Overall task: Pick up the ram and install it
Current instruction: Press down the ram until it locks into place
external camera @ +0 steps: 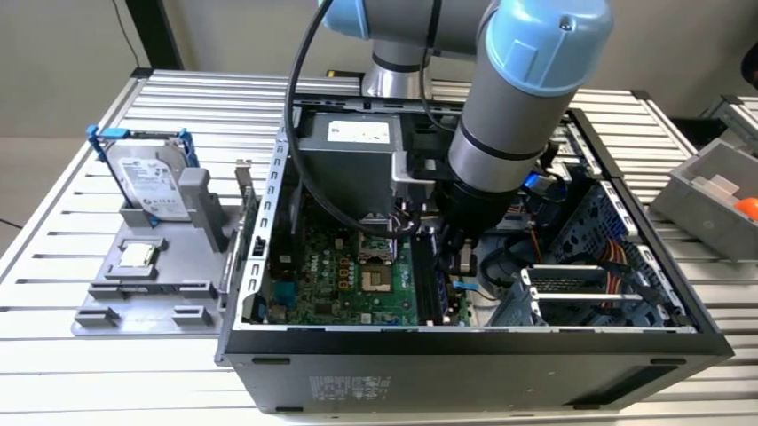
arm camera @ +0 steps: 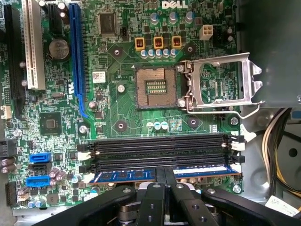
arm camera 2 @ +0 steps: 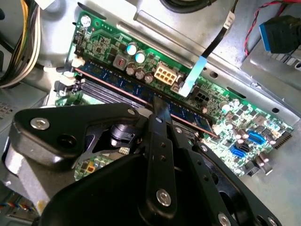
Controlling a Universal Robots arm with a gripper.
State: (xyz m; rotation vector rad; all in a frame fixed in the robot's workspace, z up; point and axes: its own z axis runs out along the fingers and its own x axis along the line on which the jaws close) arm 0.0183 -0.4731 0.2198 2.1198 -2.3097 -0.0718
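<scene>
The ram (arm camera: pixel 122 176) is a long thin blue stick with a white label. It lies in the outermost memory slot of the green motherboard (arm camera: pixel 117 108), level with the slot along its whole length. In the second wrist view the ram (arm camera 2: pixel 113 80) runs slantwise past the black slots. My gripper (arm camera: pixel 165 172) is shut, fingers pressed together, with the tips resting on the middle of the stick's top edge (arm camera 2: pixel 159 101). In the exterior view the gripper (external camera: pixel 454 266) reaches down inside the open computer case (external camera: pixel 474 342).
The empty processor socket (arm camera: pixel 156 87) has its metal latch frame (arm camera: pixel 221 82) swung open. Three black memory slots (arm camera: pixel 160 146) lie beside the ram. Outside the case, a grey holder (external camera: pixel 142 288) carries a silver hard drive (external camera: pixel 152 182) and a small square chip (external camera: pixel 138 256). Cables hang near the arm.
</scene>
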